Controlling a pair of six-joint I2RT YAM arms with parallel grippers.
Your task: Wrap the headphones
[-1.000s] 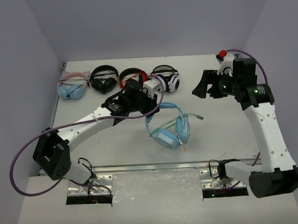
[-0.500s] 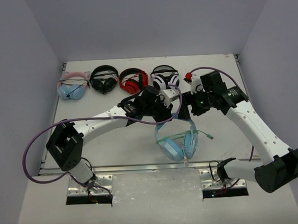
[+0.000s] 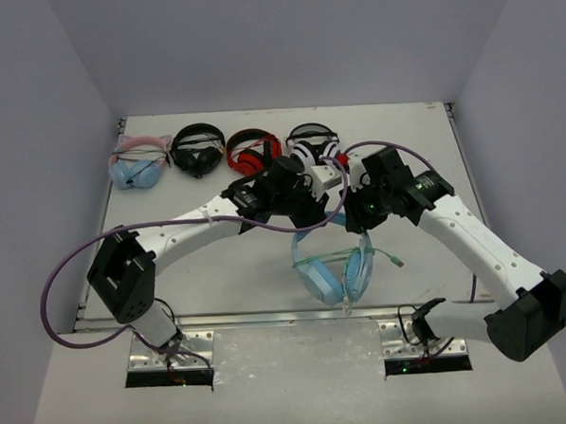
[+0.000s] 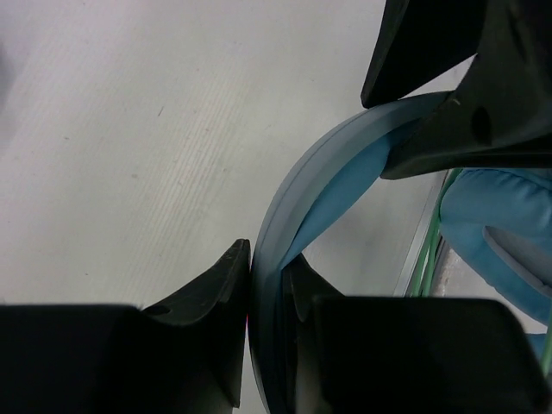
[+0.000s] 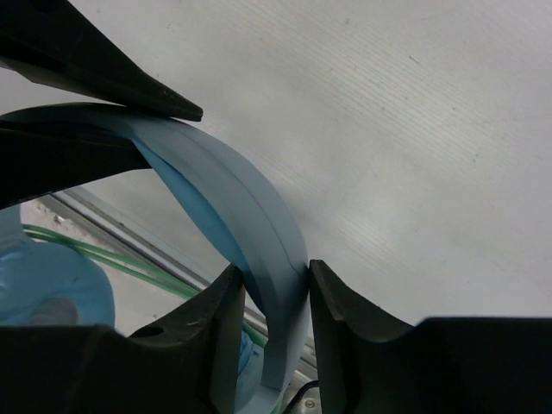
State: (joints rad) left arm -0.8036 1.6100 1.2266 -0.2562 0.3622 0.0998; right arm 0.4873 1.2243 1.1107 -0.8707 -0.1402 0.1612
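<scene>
1. The headphones (image 3: pixel 333 266) are hanging in the lower middle of the overhead view. The headband (image 4: pixel 293 216) is arching up top, with both padded ear cups dangling toward the bottom of the frame. I cannot tell whether the cups are brushing the worktop (image 3: pixel 220 272) or hanging just off it.
2. The mint-green cable (image 3: pixel 390 257) is wound across the headphones above the cups, with only its plug end sticking out to the right. It is already wound round both sides of the set, so I would say the wrapping is well under way.
3. The left claw (image 4: pixel 266 263) is pinching the headband. Its two fingers are nearly closed, with only the thin blue band between them, and the band is rising from the bottom centre of its wrist view toward the upper right.
4. The right claw (image 5: pixel 274 274) is gripping the same band a little further along. Its fingers are pressing on either side of it at the lower centre of its own view, and the left claw's dark fingers are showing at the upper left.
5. Both claws are holding the band side by side. As I read it, this is steadying the set, with the cable already wrapped round it and only its end free.
6. Four other pairs are lying in a row along the upper left of the worktop, well apart from the claws: the cat-ear pair (image 3: pixel 138 163), a black pair (image 3: pixel 197 148), a red pair (image 3: pixel 251 149) and a white-and-black pair (image 3: pixel 315 146).
</scene>
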